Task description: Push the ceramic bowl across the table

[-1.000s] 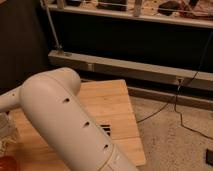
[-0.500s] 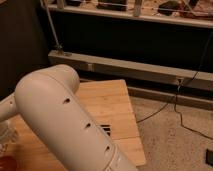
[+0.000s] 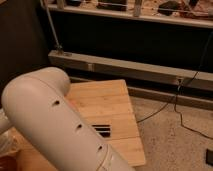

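My large white arm (image 3: 55, 125) fills the lower left of the camera view and hides most of the honey-coloured wooden table (image 3: 107, 102). A small patch of glossy orange-red at the bottom left corner is the ceramic bowl (image 3: 7, 163); the edge of the view cuts off the rest of it. The gripper (image 3: 6, 142) shows only as a pale shape at the left edge, just above the bowl. I cannot tell if it touches the bowl.
A dark slotted mark (image 3: 102, 130) lies on the table near the arm. The table's right edge drops to speckled floor with a black cable (image 3: 170, 102) and a dark object (image 3: 209, 156). A metal rail (image 3: 130, 67) and a dark panel stand behind the table.
The arm's elbow has swung left and nearer the camera, covering less of the table. The bowl stays at the bottom left corner.
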Robot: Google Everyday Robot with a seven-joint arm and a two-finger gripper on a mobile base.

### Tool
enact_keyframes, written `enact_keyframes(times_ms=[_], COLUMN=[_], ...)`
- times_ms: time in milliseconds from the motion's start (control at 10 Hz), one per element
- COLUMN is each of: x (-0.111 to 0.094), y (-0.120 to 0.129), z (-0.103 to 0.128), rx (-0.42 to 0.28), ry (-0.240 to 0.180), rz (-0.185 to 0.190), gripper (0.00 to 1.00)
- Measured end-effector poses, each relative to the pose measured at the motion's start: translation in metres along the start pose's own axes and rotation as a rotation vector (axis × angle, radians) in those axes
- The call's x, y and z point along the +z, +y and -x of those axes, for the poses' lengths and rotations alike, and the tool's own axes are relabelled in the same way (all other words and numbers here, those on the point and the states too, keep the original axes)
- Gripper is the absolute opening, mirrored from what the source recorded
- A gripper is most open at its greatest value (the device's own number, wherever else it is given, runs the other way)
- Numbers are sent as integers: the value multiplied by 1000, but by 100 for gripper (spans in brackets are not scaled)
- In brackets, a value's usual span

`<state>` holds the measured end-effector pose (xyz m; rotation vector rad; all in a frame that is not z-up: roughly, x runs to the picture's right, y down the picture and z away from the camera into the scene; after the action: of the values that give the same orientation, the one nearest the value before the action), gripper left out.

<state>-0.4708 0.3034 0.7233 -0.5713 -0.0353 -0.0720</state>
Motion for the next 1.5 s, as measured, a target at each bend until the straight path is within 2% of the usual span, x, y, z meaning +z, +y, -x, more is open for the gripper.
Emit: enact_keyframes(times_ms=[200,300,400,600,700,900,1000,1200,1300,1500], x=[5,7,7,6,6,9,10,12,13,11], y=[18,22,27,24,17,1,-6,-27,-35,-33], z=[1,0,-1,-3,-6,-11,-12,-10,-6,0], rx=[6,20,41,68,83,107,115,114,91,26], ry=[27,41,58,80,94,116,120,113,97,69], rz=[79,131,208,299,335,364,361,299,240,154], gripper=[0,0,0,0,0,0,0,0,0,0])
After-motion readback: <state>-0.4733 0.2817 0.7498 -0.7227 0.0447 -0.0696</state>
